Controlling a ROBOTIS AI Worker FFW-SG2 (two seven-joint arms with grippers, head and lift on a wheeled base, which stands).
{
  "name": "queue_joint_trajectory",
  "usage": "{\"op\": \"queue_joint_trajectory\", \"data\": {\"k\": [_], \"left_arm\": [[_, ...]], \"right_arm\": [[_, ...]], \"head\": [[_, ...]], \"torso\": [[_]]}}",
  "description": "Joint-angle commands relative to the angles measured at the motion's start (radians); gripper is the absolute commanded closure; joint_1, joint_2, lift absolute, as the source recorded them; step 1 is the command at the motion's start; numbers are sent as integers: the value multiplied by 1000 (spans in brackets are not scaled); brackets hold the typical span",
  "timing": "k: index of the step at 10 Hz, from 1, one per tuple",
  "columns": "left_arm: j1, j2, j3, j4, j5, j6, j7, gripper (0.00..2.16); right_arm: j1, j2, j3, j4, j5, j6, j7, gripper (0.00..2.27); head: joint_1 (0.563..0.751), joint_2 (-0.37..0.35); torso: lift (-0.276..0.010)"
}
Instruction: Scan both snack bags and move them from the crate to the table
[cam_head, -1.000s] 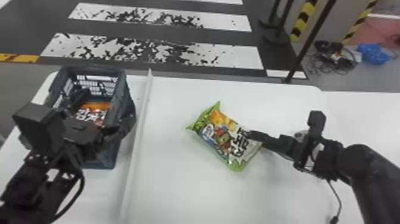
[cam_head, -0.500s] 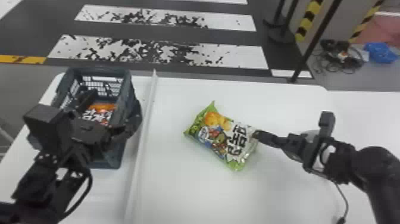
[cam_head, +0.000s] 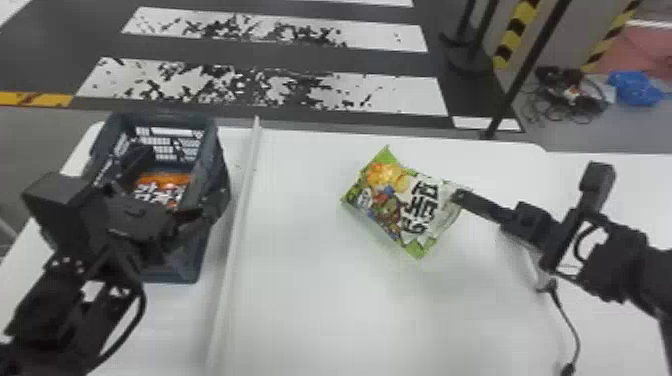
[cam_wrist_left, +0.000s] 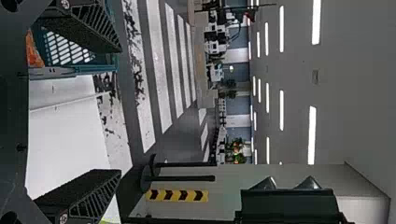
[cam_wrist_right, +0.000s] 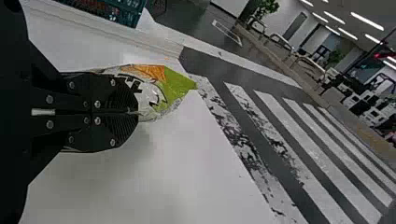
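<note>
The right claw has its black fingers pressed together on the crimped edge of the green, white and yellow foil snack bag. In the last half second this bag has shifted farther to the right of the crate and toward the tabletop's far edge, its printed face turned up. That suggests it is being carried or posed for scanning rather than left alone; whether it is wholly clear of the surface I cannot tell. The left claw, at the crate, holds its ribbed fingers wide apart with nothing between them.

The crate is dark blue-grey moulded plastic, boxy, with slotted lattice walls. Inside it lies the orange, glossy-looking snack bag, so half the unloading seems left to do. The green bag is plump and pillow-shaped, its thin film creased and pointed at the corners. Just right of the crate, a slim pale straight strip runs along the smooth, matt white tabletop.
</note>
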Motion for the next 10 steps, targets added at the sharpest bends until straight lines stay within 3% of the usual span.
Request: {"op": "queue_joint_trajectory", "data": {"k": [1,3,5,7,9,10], "left_arm": [[0,0,1,-1,3,-4,0,73],[1,0,-1,-1,3,-4,-2,73],[3,-2,-1,0,3,-4,-2,76],[6,-2,2,5,4,-7,-2,76],[7,-2,2,10,6,-13,-2,76],[7,-2,2,16,6,-13,-2,76]], "right_arm": [[66,-2,-1,-189,143,-61,-35,2246],[173,-5,80,-360,384,-276,-94,2246],[273,-50,241,-444,684,-506,-150,2246],[336,-90,410,-415,985,-700,-181,2246],[350,-156,601,-335,1287,-724,-198,2246],[353,-166,697,-289,1490,-712,-207,2246]], "head": [[695,-107],[695,-140],[695,-155],[695,-121],[695,-47],[695,-27]], "torso": [[-88],[-88],[-88],[-88],[-88],[-88]]}}
